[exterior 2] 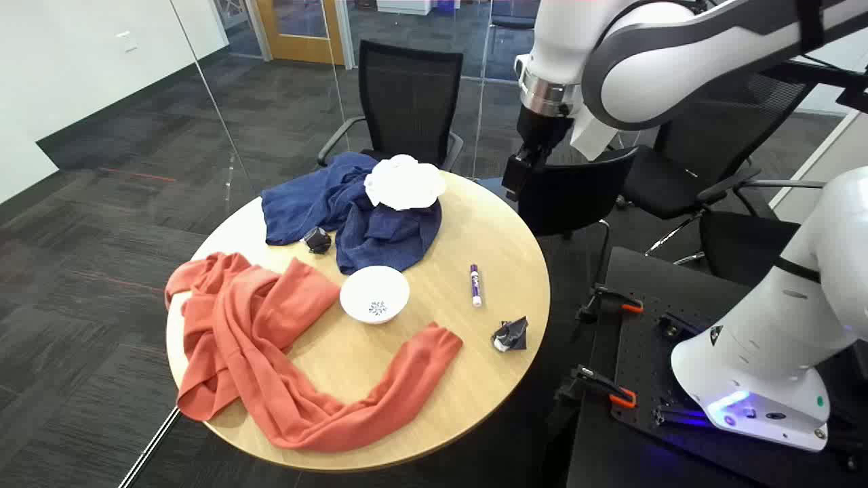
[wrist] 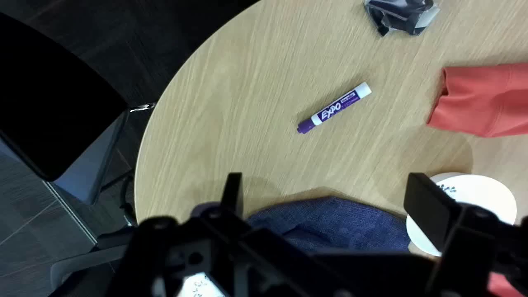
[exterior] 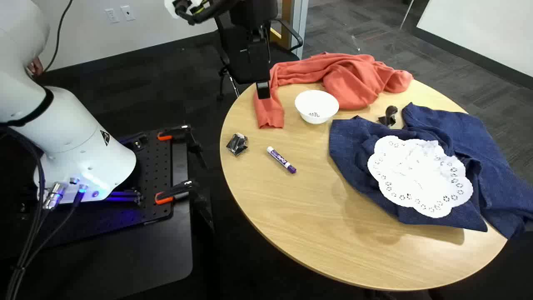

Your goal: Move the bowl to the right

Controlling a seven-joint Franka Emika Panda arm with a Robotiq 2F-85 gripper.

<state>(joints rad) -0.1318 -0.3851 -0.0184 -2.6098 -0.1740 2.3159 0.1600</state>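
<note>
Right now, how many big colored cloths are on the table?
2. The orange cloth lies beside the white bowl, and the blue cloth lies under the white doily. Another could be hidden beneath the folds.

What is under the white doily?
Rumpled blue cloth, which extends out from beneath the doily in both exterior views. The part directly below is covered, so whether anything else lies there cannot be seen.
</note>
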